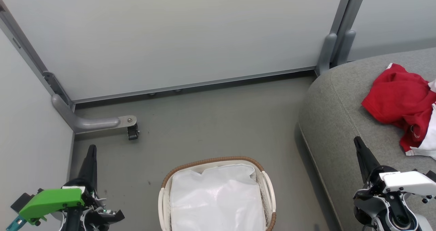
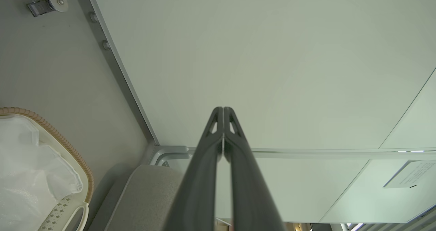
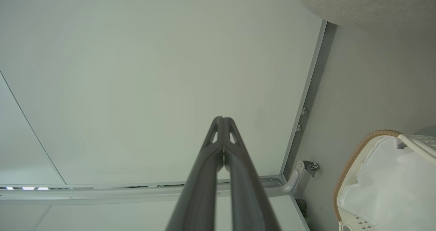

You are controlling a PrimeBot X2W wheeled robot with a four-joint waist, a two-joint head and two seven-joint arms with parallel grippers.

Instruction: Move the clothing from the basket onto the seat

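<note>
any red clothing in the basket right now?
No: the basket holds its white liner, while the red clothing lies on the grey seat.

Left gripper (image 1: 91,149): long dark tapered fingers (image 2: 204,176), triangular cut-outs near tips; bright green wrist cover (image 1: 51,199), teal tab (image 1: 13,221). Right gripper (image 1: 357,142): same dark fingers; white wrist cover (image 1: 407,180), black screws, grey joint (image 1: 402,222).

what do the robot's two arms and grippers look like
Each has two long dark tapering fingers with triangular cut-outs near the tips. The left gripper wears a bright green cover, the right gripper a white cover with dark screws.
</note>
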